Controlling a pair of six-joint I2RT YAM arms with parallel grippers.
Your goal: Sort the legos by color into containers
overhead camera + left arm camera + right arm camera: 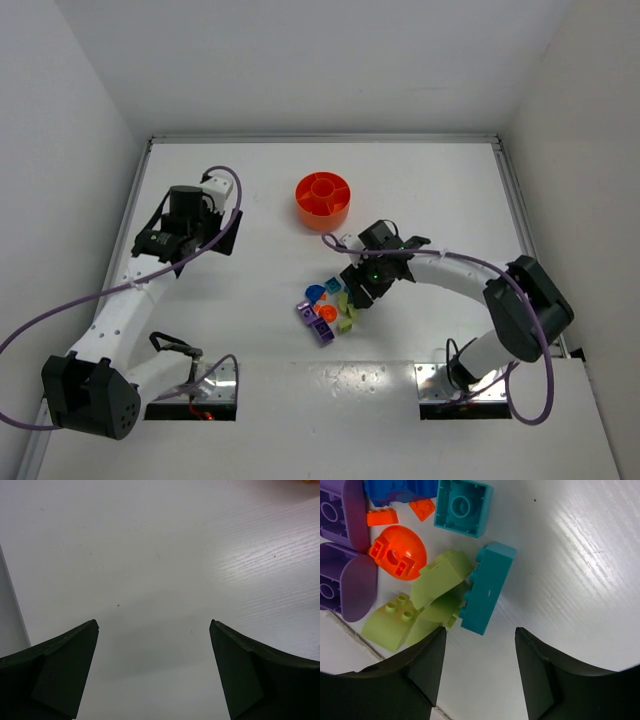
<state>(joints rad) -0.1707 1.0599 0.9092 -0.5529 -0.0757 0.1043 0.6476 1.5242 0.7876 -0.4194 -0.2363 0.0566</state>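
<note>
Teal brick (487, 587) just ahead of right gripper (480, 635), jaws parted, nothing held; left gripper (154, 625) spread wide, nothing held

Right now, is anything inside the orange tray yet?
Nothing shows in the tray: its centre cup and wedges look plain orange from above. The floor just behind its near wall is hidden. The bricks lie in a pile beside the open right gripper.

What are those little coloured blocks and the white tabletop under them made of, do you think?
The blocks look like hard moulded plastic, smooth and slightly glossy: crisp edges, round studs, even colour. The tabletop looks like white-coated wood or laminate. A fine grain shows in the glare, so I can't say which.
</note>
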